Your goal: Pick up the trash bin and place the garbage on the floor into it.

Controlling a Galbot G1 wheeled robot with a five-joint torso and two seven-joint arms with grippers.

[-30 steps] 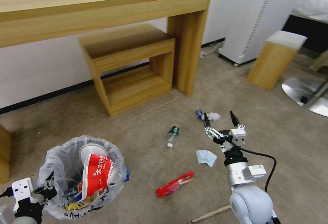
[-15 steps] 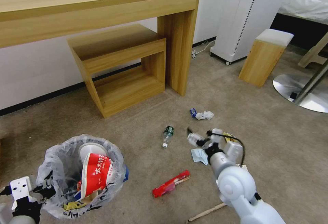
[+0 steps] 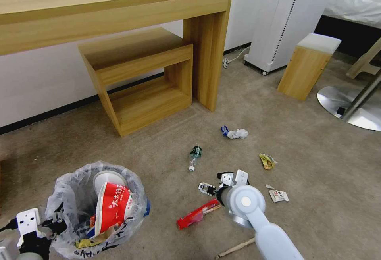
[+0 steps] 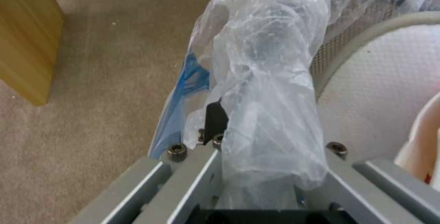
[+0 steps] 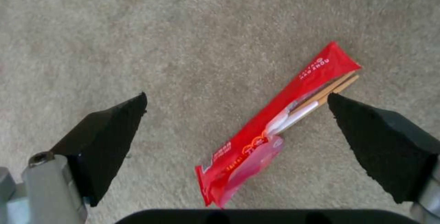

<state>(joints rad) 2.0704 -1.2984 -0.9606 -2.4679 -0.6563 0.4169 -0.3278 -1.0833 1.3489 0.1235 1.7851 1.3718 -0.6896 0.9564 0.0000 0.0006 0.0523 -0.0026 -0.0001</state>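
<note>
The right gripper pointed down at the floor with its two black fingers spread wide apart and nothing between them. In the right wrist view a red wrapper lay flat on the carpet between the fingertips, touching neither, with wooden chopsticks sticking out of its far end. In the head view the right gripper hung just above the chopstick end of the red wrapper, which lay between the trash bin and the right arm.

The left gripper was clamped on the rim of the trash bin at its left side. In the left wrist view its fingers pinched the crinkly bag that lined the trash bin, with a blue patch of the bag just beside them. A crushed red-and-white paper bowl and a white slipper sat inside the trash bin.

The remaining garbage lay scattered on the floor:
- a small plastic bottle, on its side, beyond the right gripper;
- a white tissue with a blue scrap, farther out, toward the wooden desk;
- a yellow wrapper, to the right of the bottle;
- a small white packet, beside the right arm;
- a wooden stick, near the bottom edge of the head view.
</note>
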